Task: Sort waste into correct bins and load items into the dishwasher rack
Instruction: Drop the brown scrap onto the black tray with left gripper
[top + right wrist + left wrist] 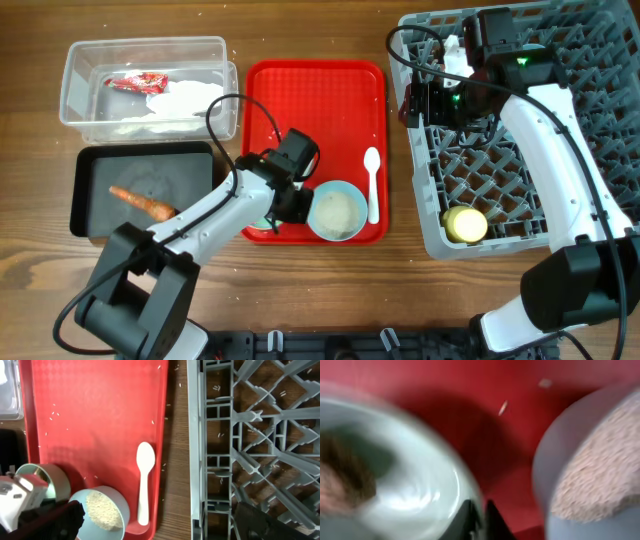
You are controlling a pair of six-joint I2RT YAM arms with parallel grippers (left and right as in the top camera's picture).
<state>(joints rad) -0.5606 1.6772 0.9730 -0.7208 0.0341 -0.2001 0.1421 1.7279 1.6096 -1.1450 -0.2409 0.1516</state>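
My left gripper is low over the red serving tray, shut on the rim of a pale teal bowl that holds a brown food scrap. A second teal bowl full of white rice stands just right of it. The white spoon lies on the tray's right side. My right gripper is open and empty above the left edge of the grey dishwasher rack. The yellow cup sits in the rack's front left corner. The blue plate is partly in view in the rack, under my right arm.
The clear tub at the back left holds the red wrapper and white napkin. The black tray in front of it holds the carrot piece. Rice grains are scattered over the red tray and the rack.
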